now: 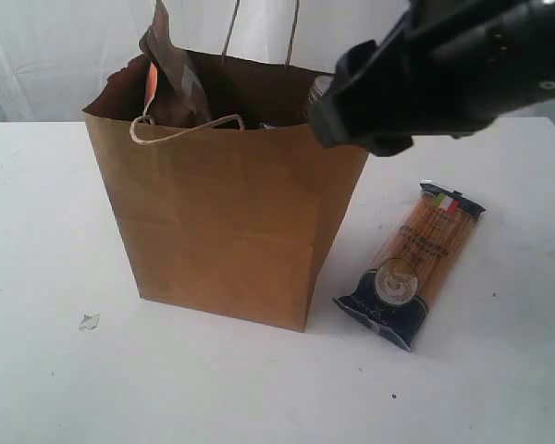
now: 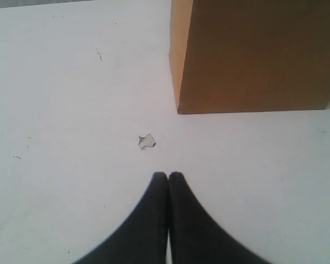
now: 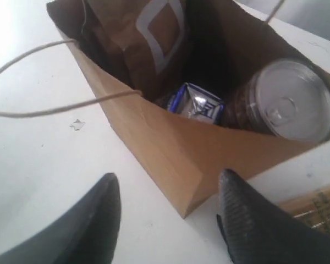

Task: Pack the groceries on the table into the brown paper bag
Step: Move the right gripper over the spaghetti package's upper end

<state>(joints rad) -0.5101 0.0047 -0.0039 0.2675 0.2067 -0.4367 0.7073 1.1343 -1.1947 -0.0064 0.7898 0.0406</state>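
Observation:
The brown paper bag [image 1: 227,222] stands upright in the middle of the table [image 1: 46,231]. A brown orange-labelled pouch [image 1: 171,69] sticks out of its top. The right wrist view looks into the bag [image 3: 170,148]: the pouch [image 3: 154,38], a small blue-white carton [image 3: 197,103] and a dark clear-lidded jar [image 3: 289,99] are inside. The spaghetti packet [image 1: 412,268] lies flat on the table right of the bag. My right gripper [image 3: 169,181] hangs open and empty above the bag's near corner. My left gripper [image 2: 168,176] is shut on nothing, low over the table left of the bag [image 2: 253,55].
A small crumpled clear scrap [image 1: 89,321] lies on the table left of the bag, just ahead of the left gripper's tips [image 2: 147,141]. The black right arm [image 1: 444,65] hides the bag's upper right rim. One paper-cord handle droops over the bag's front.

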